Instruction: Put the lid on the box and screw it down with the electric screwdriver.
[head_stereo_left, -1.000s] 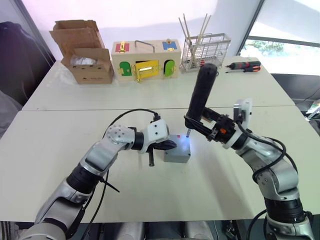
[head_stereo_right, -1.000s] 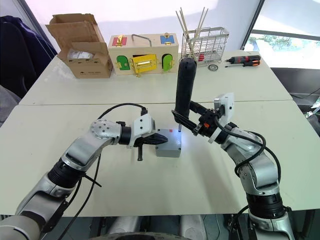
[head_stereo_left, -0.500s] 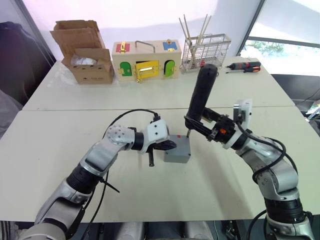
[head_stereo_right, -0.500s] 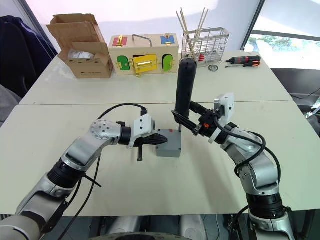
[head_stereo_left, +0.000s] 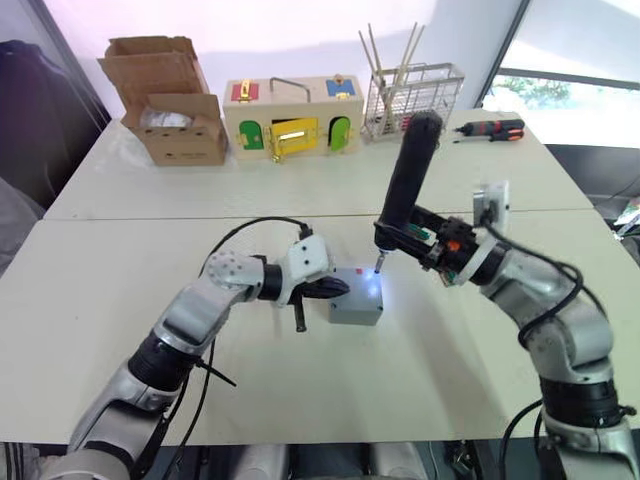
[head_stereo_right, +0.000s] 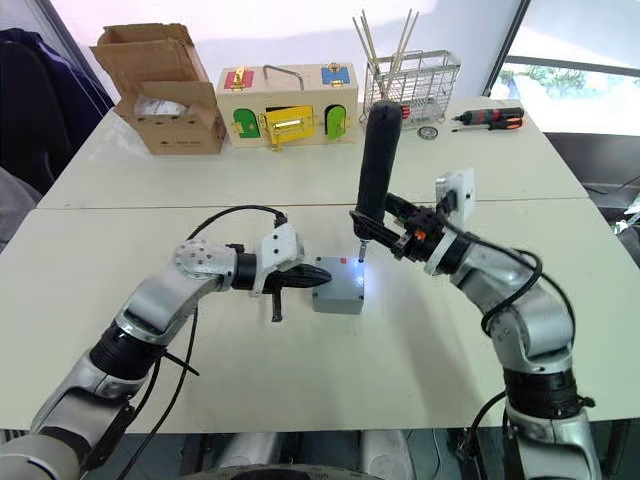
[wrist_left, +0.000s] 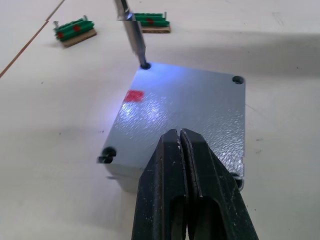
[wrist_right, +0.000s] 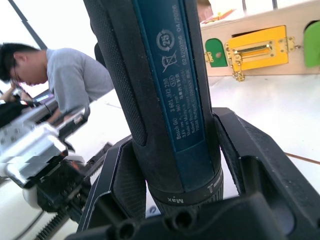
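Screwdriver (head_stereo_left: 407, 170): light back on, bit seated in far-right lid (wrist_left: 185, 110) hole; right gripper (head_stereo_left: 415, 235) grasping it. Left gripper (wrist_left: 182, 145) clenched, pressing lid. Driving under way.

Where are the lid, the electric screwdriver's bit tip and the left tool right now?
lid (wrist_left: 192, 107), left wrist view, middle of its grey top face.
electric screwdriver (wrist_left: 135, 37), left wrist view, metal bit just above the corner screw hole.
left tool (wrist_left: 182, 145), left wrist view, tips of its shut fingers over the lid's edge.
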